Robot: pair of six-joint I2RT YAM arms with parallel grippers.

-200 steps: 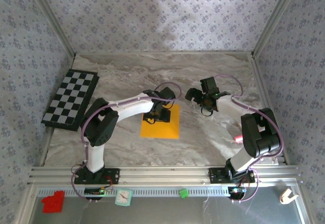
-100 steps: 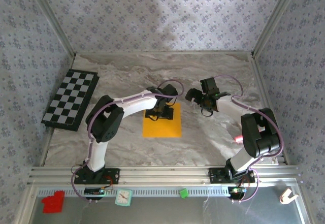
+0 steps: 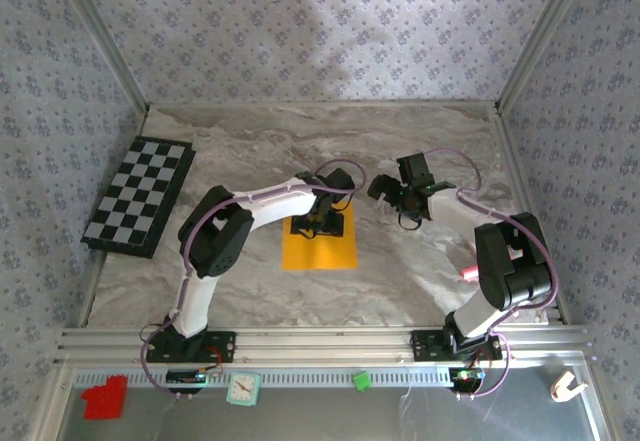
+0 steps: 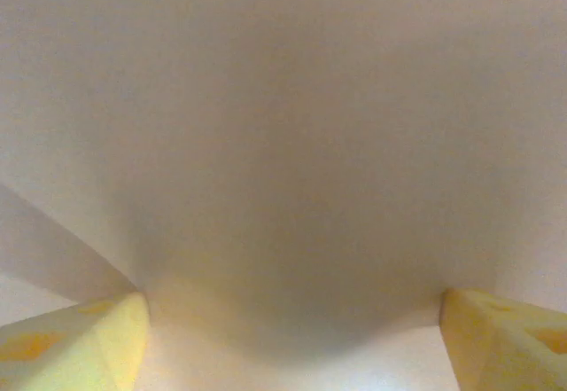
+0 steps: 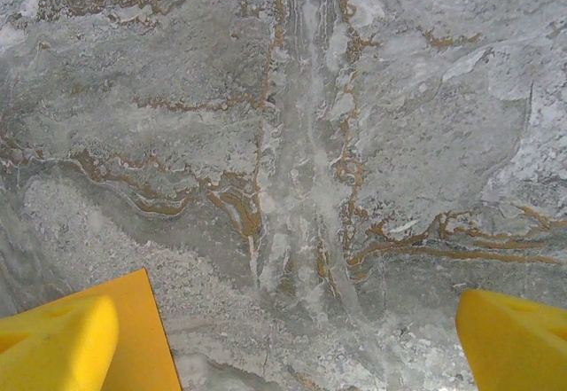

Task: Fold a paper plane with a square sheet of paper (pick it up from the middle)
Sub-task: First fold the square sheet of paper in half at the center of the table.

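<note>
Square sheet of paper (image 3: 320, 249): orange, flat on the marble table (image 3: 430, 141), mid-table, just right of the left arm's elbow. No crease visible from above.

Left gripper (image 3: 322, 224): low over the far half of the sheet, about at its midline. Wrist view is blurred and pale; its yellow fingertips (image 4: 80, 351) sit at the two lower corners, wide apart, nothing clamped between them. Contact with the paper cannot be told.

Right gripper (image 5: 288, 347): jaws spread wide and empty, hovering over bare marble just right of the sheet's far right corner, which shows at the lower left of its own view.

Step in hand, as I read it: pinching the sheet up from its middle. To do it well, I would set both tips lightly on the paper, close slowly so a ridge buckles up between the pads, then lift straight. Too much downward pressure likely skids or wrinkles the sheet. The right gripper is best kept off until an edge rises.

Counts:
- sheets: one
- arms: two, one gripper each
- checkered mat (image 3: 140, 196): one, far left
- small pink object (image 3: 468, 273): one, by the right arm
- red block (image 3: 105, 398): one, near rail
- green block (image 3: 361, 381): one, near rail
</note>
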